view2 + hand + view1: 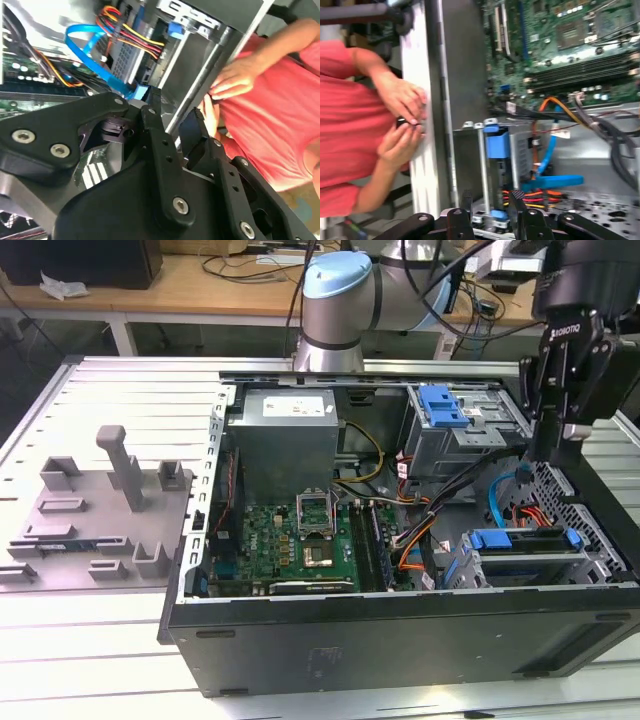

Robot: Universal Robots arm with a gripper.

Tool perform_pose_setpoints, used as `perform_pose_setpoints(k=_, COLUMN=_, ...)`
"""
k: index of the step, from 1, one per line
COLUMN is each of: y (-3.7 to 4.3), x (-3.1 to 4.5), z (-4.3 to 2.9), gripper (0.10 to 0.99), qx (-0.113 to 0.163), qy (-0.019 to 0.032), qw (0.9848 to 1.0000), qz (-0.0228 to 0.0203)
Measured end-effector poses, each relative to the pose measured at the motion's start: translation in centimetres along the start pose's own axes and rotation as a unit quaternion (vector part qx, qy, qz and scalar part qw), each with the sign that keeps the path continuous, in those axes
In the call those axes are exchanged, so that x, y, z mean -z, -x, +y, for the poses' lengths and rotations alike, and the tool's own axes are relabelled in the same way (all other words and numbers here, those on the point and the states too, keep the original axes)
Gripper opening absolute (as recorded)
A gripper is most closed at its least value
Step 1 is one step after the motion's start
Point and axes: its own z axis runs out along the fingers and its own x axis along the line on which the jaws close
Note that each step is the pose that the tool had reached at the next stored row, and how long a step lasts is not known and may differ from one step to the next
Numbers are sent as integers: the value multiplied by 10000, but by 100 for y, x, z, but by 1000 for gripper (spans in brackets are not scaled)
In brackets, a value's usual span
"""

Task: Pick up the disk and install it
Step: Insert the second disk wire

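Note:
The disk (pixel 522 562), a silver drive in a blue carrier bracket, lies flat in the lower drive bay at the near corner of the open computer case on the exterior view's right. My gripper (pixel 541 452) hangs above and just behind it, fingers pointing down over the blue data cable (pixel 497 502). In both wrist views the black fingers (pixel 466 201) stand apart with nothing between them. The first wrist view looks past the gripper (pixel 491 199) onto the disk's blue bracket (pixel 497 143) in its bay. In the second wrist view the gripper (pixel 176 112) sits near the case wall.
A person in a red shirt holds a small dark object in both hands (pixel 402 115) beyond the case wall (pixel 462 90). Bundled cables (pixel 420 540) cross the case by the motherboard (pixel 300 540). An upper drive cage (pixel 450 430) carries a blue latch. A grey fixture (pixel 100 510) with posts stands on the exterior view's left.

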Motion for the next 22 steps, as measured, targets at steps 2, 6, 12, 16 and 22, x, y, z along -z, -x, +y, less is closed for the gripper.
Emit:
perform_pose_setpoints(k=2, y=23, x=-13, z=31, gripper=420, qx=-15, qy=3, qw=10000, qz=9)
perform_pose_setpoints(k=6, y=161, x=28, z=76, gripper=420, qx=-33, qy=-14, qw=10000, qz=12)
perform_pose_setpoints(k=12, y=239, x=-56, z=82, gripper=420, qx=-35, qy=-17, qw=10000, qz=46)
perform_pose_setpoints(k=16, y=258, x=-63, z=86, gripper=420, qx=-38, qy=-15, qw=10000, qz=45)
perform_pose_setpoints(k=22, y=307, x=-129, z=88, gripper=408, qx=-59, qy=-1, qw=10000, qz=54)
